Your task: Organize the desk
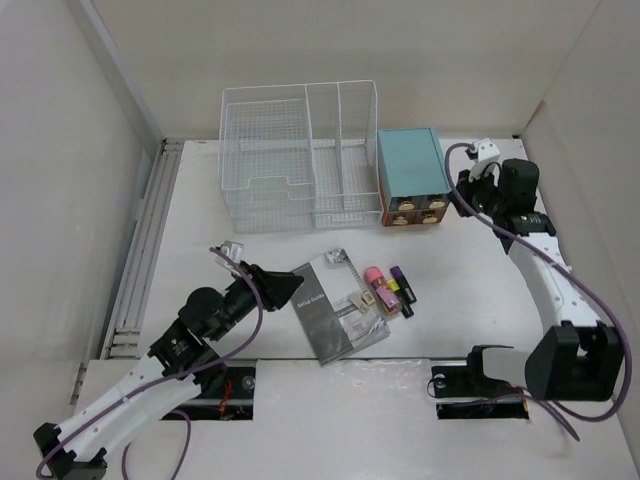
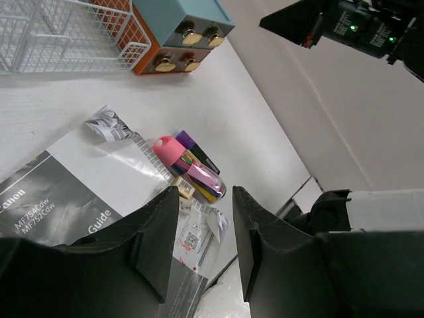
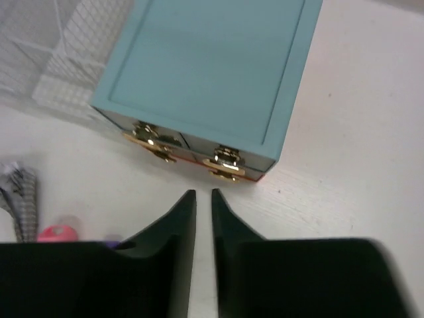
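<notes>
Soft, even overhead light fills the top view. The flat matte white worktop (image 1: 470,300) reads evenly bright, and shadows are faint and short, as under the white wire-mesh rack (image 1: 300,160) by the far edge. The top and left wrist views are sharp. The right wrist view is soft throughout: the teal box with brass knobs (image 3: 212,79) is blurred, small highlights glint on its knobs, and the black right end effector (image 3: 203,193) is smeared at its edges.

Robot test cell in a lab, as you view it from above: plain white panels (image 1: 60,150) box in a white counter (image 1: 470,300); a cabled left arm (image 1: 150,390) and right arm (image 1: 545,285) are bolted at its near edge; a wire rack (image 1: 295,155), teal drawer box (image 1: 410,165) and printer guide (image 1: 335,310) lie on it as office goods
</notes>
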`<state>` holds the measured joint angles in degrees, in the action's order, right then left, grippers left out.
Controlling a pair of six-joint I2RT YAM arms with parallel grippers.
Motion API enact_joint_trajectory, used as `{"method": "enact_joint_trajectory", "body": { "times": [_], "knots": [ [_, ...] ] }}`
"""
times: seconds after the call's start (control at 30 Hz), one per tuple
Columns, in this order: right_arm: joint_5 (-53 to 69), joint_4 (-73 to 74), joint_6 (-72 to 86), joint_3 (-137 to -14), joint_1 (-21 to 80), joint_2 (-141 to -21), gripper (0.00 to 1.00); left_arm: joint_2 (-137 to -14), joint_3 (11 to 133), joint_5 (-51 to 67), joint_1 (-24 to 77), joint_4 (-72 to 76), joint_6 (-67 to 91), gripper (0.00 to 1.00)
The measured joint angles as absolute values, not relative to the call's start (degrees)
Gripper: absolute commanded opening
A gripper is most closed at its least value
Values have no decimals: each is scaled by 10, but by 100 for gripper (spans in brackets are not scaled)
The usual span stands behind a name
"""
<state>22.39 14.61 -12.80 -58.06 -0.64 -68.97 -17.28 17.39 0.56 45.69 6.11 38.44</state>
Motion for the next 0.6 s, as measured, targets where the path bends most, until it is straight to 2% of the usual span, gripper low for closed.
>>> {"method": "enact_joint_trajectory", "body": {
  "times": [0.03,0.07,0.1,0.13,0.2,0.6],
  "knots": [
    [232,150,-105,-581,-17,-707,49,-182,174,9,457,67,384,35],
    [241,150,-86,-578,-24,-721,63,-190,174,11,457,74,384,35],
    [252,146,-71,-572,-28,-730,70,-194,174,14,457,79,384,35],
    [262,144,-57,-563,-31,-734,83,-198,174,15,457,82,384,35],
    [279,144,-32,-547,-35,-735,83,-200,174,17,457,86,384,35],
    [290,114,55,-552,-45,-828,66,-189,174,21,457,110,384,35]
  ]
}}
